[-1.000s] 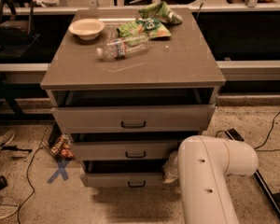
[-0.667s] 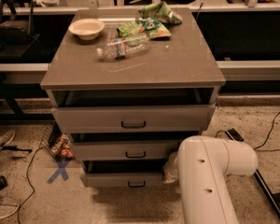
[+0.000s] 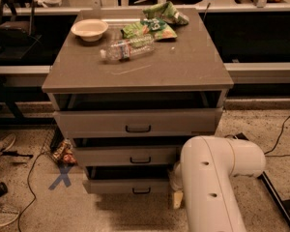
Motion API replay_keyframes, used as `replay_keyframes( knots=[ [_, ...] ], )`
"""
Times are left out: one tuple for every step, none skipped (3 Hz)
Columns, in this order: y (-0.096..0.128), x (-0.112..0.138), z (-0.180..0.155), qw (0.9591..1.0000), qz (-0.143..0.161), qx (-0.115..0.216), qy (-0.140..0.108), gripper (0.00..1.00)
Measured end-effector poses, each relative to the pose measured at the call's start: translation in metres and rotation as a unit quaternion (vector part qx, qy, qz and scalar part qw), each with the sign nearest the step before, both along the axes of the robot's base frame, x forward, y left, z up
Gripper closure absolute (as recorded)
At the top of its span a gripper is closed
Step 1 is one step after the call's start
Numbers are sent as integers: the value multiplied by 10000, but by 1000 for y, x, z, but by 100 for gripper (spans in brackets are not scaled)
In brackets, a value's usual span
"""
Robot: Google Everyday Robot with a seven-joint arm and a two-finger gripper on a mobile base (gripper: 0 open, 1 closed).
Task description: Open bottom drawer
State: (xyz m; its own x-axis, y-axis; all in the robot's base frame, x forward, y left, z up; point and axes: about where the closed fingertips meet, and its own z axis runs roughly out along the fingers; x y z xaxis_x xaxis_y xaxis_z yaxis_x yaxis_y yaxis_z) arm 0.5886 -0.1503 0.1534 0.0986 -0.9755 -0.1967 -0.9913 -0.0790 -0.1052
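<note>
My arm has shifted slightly since a second ago: it hangs at the cabinet's 5 o'clock corner. My gripper is tucked behind it at the right end of the bottom drawer, presumably to draw it outward. Whether the gripper is open or closed, I cannot tell. That drawer sits lowest, at 6 o'clock, slightly ajar, its handle untouched. The bottle label and the snack bags are unreadable; a blue X marks the floor.
</note>
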Motion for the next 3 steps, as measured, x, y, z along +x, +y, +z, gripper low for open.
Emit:
replay_keyframes(
  knots=[
    [2, -13, 4, 9999, 62, -60, 99, 25],
    [0, -25, 3, 9996, 7, -87, 266, 48],
    [-6, -34, 5, 9993, -80, -128, 335, 72]
  ],
)
